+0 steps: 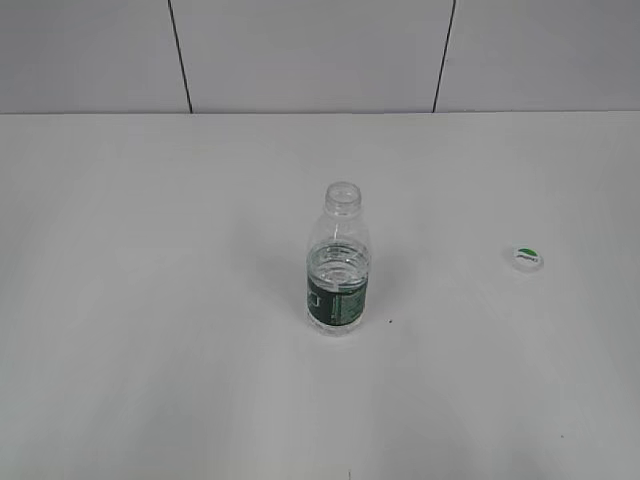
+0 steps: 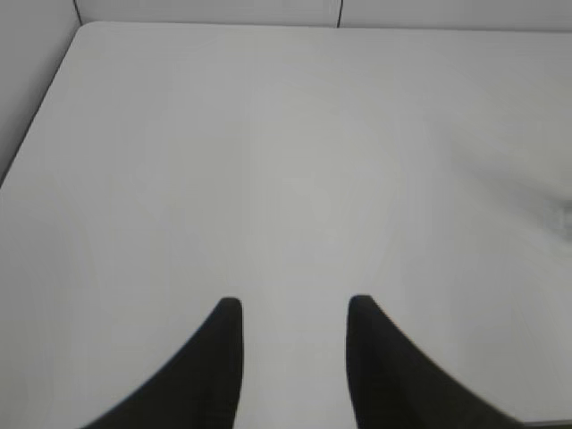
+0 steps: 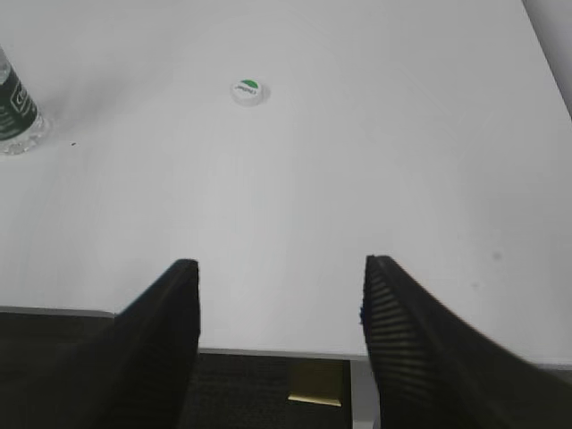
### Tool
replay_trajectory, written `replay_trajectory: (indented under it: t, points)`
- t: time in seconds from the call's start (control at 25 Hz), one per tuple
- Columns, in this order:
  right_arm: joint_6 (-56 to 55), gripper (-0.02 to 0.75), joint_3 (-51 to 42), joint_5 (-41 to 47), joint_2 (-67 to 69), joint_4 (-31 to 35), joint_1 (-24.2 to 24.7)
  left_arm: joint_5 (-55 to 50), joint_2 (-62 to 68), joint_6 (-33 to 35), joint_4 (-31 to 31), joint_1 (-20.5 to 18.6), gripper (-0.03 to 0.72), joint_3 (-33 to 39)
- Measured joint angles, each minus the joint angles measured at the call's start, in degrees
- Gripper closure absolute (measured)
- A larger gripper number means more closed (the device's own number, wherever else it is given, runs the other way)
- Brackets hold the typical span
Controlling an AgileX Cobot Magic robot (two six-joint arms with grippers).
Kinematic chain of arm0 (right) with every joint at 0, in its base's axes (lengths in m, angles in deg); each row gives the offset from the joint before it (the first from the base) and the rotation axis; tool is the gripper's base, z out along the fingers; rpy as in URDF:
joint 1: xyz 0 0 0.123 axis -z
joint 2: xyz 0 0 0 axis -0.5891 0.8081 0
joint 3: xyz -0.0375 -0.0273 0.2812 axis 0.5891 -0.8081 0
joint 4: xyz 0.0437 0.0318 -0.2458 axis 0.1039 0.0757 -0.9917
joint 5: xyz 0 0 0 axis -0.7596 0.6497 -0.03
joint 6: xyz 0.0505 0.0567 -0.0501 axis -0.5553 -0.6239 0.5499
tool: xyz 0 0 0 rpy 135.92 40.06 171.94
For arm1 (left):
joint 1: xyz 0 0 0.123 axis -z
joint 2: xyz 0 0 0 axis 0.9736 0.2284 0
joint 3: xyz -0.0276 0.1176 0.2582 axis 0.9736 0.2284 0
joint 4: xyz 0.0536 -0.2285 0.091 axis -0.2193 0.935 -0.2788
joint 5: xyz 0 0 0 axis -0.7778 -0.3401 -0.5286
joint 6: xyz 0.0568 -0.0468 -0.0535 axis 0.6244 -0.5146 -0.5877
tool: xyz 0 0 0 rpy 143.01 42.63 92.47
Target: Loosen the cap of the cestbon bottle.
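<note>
Exterior view: the cestbon bottle (image 1: 338,262) is shown upright near the middle of the white desk (image 1: 150,300), its neck open and uncapped, with water seen in the lower body behind the dark green label band. The cap (image 1: 526,258) is laid flat on the desk well apart from the bottle, to its right, green mark upward; being off the threads, it is judged to be more than loosened, so the task appears fulfilled. No arm is seen in this view, which suggests that both are drawn back to the near edge. In the left wrist view the left claw (image 2: 290,308) is presented released and empty over bare desk, nothing between its dark fingers. In the right wrist view the right claw (image 3: 279,273) is likewise spread wide and empty at the desk's edge, the cap (image 3: 248,91) and the bottle's base (image 3: 16,116) lying well ahead of it.
</note>
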Motion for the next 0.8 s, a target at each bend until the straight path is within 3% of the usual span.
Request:
replay_trajectory:
  t: [0.2, 0.8]
  points:
    - [0.1, 0.295, -1.9, -4.5, 0.0, -0.1, 0.0, 4.0, 0.0, 2.1, 3.8, 0.0, 0.441, 1.8]
    - [0.1, 0.295, -2.4, -6.0, 0.0, -0.1, 0.0, 4.5, 0.0, 2.8, 4.4, 0.0, 0.442, 2.0]
